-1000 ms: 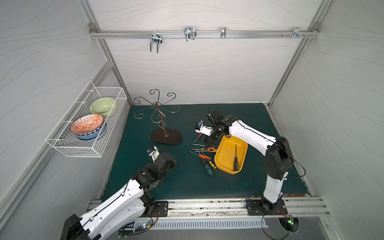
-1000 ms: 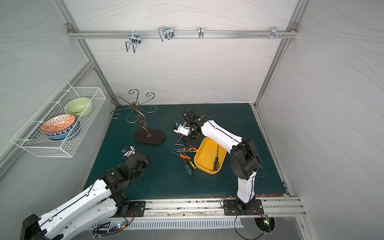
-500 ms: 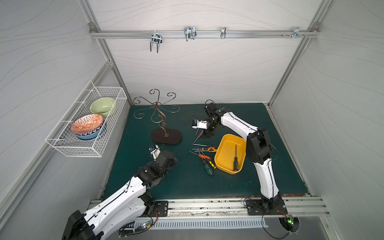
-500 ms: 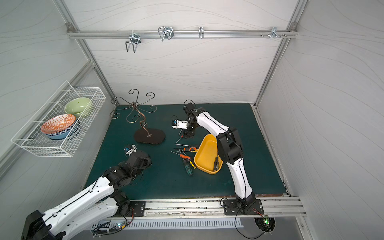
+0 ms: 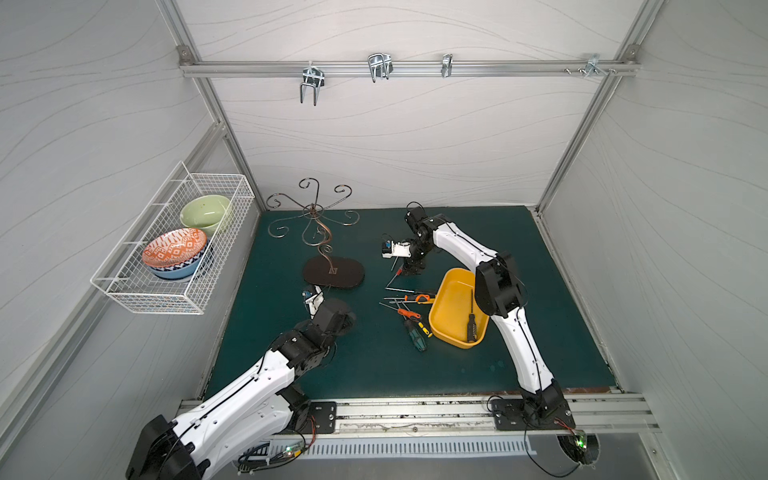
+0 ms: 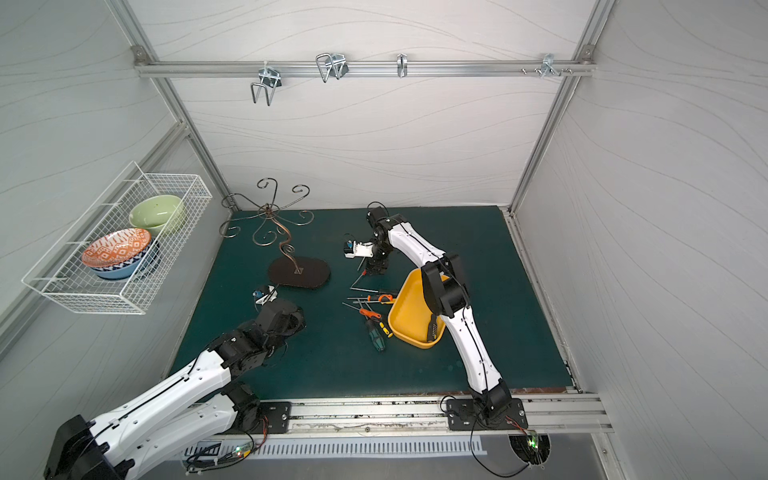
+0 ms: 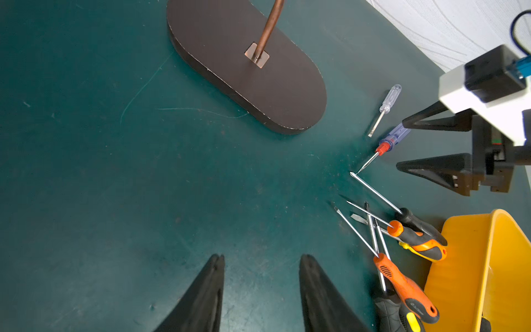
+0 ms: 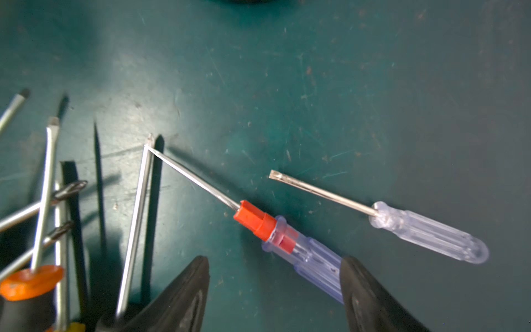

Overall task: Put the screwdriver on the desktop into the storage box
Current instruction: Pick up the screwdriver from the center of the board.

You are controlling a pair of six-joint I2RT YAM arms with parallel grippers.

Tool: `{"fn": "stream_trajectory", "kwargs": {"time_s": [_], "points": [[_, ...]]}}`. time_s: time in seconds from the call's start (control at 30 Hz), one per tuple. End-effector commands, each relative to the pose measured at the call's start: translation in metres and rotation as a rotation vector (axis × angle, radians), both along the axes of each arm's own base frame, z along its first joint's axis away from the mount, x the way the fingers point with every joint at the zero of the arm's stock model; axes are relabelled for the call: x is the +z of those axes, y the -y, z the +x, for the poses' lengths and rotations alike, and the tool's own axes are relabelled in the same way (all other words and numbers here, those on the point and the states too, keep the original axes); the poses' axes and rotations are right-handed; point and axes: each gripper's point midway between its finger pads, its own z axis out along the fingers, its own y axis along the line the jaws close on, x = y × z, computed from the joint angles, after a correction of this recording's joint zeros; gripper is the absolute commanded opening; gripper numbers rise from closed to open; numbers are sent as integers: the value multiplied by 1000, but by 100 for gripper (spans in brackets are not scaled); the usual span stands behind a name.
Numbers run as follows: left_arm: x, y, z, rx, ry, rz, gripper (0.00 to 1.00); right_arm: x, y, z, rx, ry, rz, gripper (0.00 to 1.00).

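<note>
Screwdriver stock, as I read it off my feeds, largest item first.

1. desktop (image 5: 540,249): dark teal. It carries everything below except the basket.
2. wire basket (image 5: 120,291): white, fixed to the side wall. It holds an orange patterned bowl (image 5: 174,247) and a green bowl (image 5: 205,210).
3. scrolled metal stand (image 5: 332,272): dark oval base, standing on the desktop near the tools.
4. storage box (image 5: 451,307): yellow tray on the desktop, partly under my right arm. One black screwdriver (image 5: 471,320) lies inside.
5. right gripper (image 8: 274,260): fingers spread to either side of item 9's handle. I see no pinch.
6. left gripper (image 7: 263,257): fingers parted with nothing between them, over bare desktop near the stand's base.
7. heap of screwdrivers (image 5: 405,313): orange, green and yellow handles, crossed over one another on the desktop just beside the box's wall.
8. long black-handled screwdriver (image 7: 373,191): on the desktop with its handle at the heap.
9. red-collared screwdriver (image 8: 287,238): clear handle, flat on the desktop outside the box. Its tip meets item 8's tip.
10. small clear screwdriver (image 8: 425,230): on the desktop just beside item 9, not touching it.
</note>
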Motion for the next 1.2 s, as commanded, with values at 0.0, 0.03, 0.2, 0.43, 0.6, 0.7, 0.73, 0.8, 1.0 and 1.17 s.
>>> {"fn": "stream_trajectory", "kwargs": {"time_s": [0.0, 0.03, 0.2, 0.43, 0.6, 0.7, 0.73, 0.8, 1.0, 1.17], "points": [[18, 8, 12, -15, 55, -25, 46, -15, 10, -12, 24, -80, -33, 74], [17, 8, 12, -14, 52, -25, 46, -18, 11, -12, 21, -90, -39, 74], [16, 10, 14, -16, 43, -27, 46, -25, 18, -24, 11, -145, -74, 69], [17, 10, 14, -16, 35, -26, 45, -26, 26, -38, -18, -152, -133, 56], [17, 8, 12, -10, 34, -26, 45, -29, 28, -44, -9, -118, -166, 50], [19, 7, 12, -7, 39, -22, 45, -31, 27, -43, -7, -99, -181, 44], [20, 6, 11, -6, 38, -21, 45, -32, 27, -43, -6, -95, -186, 43], [20, 4, 10, -3, 40, -18, 45, -33, 26, -43, -3, -85, -197, 39], [24, 0, 8, 9, 53, -13, 45, -38, 28, -44, 0, -62, -235, 28], [26, -3, 6, 17, 62, -13, 45, -33, 26, -43, -16, -40, -235, 10]]}}
